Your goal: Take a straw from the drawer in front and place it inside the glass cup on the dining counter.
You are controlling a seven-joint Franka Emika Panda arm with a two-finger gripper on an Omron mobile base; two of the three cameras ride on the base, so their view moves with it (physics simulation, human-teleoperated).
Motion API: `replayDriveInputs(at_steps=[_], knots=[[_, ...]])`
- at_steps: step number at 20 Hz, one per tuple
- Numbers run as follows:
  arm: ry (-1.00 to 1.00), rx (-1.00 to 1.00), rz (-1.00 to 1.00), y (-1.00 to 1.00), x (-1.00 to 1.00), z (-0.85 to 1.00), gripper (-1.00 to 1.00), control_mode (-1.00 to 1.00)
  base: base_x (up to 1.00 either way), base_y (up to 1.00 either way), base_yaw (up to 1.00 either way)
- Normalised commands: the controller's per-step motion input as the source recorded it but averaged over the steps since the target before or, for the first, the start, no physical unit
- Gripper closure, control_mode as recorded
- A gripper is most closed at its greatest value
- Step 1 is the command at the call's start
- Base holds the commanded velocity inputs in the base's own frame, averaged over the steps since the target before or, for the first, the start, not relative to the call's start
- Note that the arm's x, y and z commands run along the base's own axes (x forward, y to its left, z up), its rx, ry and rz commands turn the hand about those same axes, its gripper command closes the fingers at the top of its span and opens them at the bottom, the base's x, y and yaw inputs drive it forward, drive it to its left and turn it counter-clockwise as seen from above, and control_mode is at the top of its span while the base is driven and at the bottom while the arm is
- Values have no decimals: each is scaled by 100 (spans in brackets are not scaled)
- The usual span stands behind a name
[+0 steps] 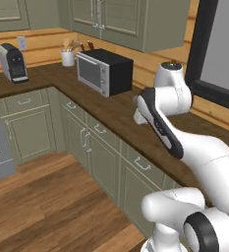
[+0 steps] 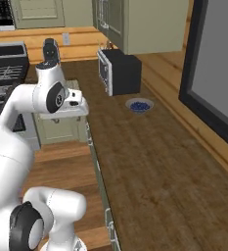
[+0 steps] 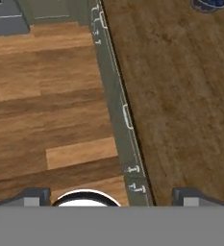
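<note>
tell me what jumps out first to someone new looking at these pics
The white arm fills the foreground, its gripper open above the edge of the dark wood worktop. A black-and-silver microwave stands on that worktop near the corner, with a small bowl of blue things just in front of it.

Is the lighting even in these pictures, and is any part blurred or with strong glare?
Left base view: soft, even light, faint sheen on the toaster oven door. Right base view: worktop evenly lit, slightly soft. Hand view: drawer handles small, blurry; no glare.
</note>
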Motion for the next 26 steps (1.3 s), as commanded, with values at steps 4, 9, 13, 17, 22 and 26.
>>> replayDriveInputs(at_steps=[4,9,13,17,22,26], knots=[[-10,-37,-5,69,33,-71,-100,-100,0,0,0],[-9,-41,-6,46,42,-89,-100,-100,0,0,0],[-4,-41,-7,21,48,-99,-100,-100,0,0,0],[0,-37,-9,3,53,-99,-100,-100,0,0,0],[4,-25,-12,0,49,-88,-100,-100,0,0,0],[2,-21,-19,0,49,-69,-100,-100,0,0,0]])
